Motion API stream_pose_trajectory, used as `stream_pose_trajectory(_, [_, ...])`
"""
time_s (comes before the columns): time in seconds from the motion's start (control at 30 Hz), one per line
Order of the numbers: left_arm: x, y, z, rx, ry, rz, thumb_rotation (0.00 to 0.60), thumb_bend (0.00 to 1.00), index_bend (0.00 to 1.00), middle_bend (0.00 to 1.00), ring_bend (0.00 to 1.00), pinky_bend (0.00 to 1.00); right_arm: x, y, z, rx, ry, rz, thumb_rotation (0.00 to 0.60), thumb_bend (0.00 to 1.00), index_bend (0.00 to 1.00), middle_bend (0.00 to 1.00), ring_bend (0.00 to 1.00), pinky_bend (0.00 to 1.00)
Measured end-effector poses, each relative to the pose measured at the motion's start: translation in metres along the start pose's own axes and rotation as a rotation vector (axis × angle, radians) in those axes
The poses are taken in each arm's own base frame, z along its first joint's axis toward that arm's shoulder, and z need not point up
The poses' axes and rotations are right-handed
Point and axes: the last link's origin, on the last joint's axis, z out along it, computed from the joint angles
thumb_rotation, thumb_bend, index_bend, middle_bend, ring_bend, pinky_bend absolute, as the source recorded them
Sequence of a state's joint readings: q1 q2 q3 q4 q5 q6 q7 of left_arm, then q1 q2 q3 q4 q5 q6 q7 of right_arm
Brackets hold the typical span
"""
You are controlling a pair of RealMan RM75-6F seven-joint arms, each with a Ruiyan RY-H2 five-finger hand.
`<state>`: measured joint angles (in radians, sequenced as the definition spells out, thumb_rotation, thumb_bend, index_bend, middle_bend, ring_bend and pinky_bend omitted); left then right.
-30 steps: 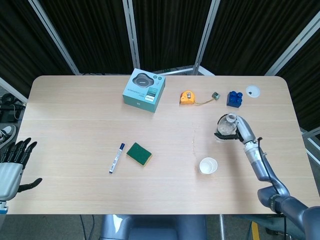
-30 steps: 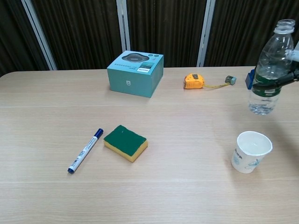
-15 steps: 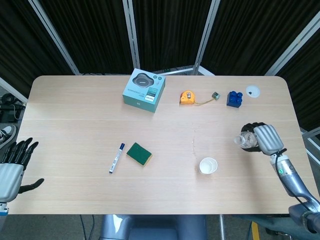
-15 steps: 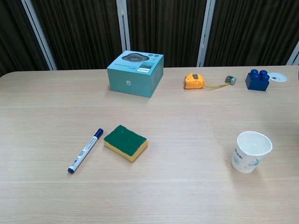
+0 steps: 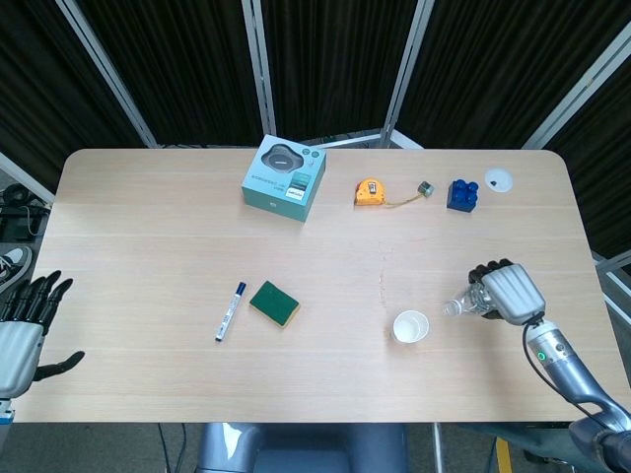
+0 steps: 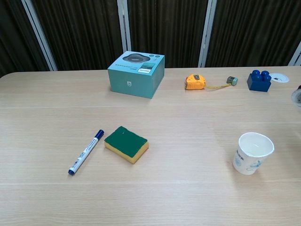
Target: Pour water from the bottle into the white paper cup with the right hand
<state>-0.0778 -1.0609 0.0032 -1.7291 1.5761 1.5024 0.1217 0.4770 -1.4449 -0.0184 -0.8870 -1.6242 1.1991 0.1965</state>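
The white paper cup point(image 5: 410, 326) stands upright on the table right of centre; in the chest view the cup point(image 6: 253, 153) shows blue print on its side. My right hand point(image 5: 507, 293) grips the clear water bottle point(image 5: 461, 304), which is tilted with its neck pointing left toward the cup, a short way right of the rim. In the chest view only the bottle's mouth point(image 6: 297, 97) shows at the right edge. My left hand point(image 5: 22, 330) hangs open off the table's near left corner, holding nothing.
A teal box point(image 5: 285, 178) sits at the back centre. An orange tape measure point(image 5: 369, 191), a blue brick point(image 5: 461, 193) and a flat white disc lie at the back right. A blue marker point(image 5: 230, 311) and a green-yellow sponge point(image 5: 274, 303) lie left of the cup.
My right hand has carried the bottle from upright behind the cup out to the right, then toward the near side, tipping it so the neck points at the cup. The left hand barely moved.
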Motion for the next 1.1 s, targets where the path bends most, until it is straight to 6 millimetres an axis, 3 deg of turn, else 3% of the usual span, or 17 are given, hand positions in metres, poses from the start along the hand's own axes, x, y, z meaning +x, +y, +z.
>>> stream_pose_trajectory(0.27, [0.001,-0.002,-0.002,0.007,0.002,0.0,0.6,0.0,0.0,0.0,0.0,0.0,-0.008,-0.005,0.005,0.024,-0.009,-0.135,0.6,0.53,0.55,0.65,0.59,0.48])
stream_pose_trajectory(1.1, [-0.002,-0.001,-0.002,0.007,-0.015,0.009,0.6,0.0,0.0,0.0,0.0,0.0,-0.01,-0.009,0.007,-0.018,0.005,-0.313,0.6,0.53,0.55,0.66,0.59,0.49])
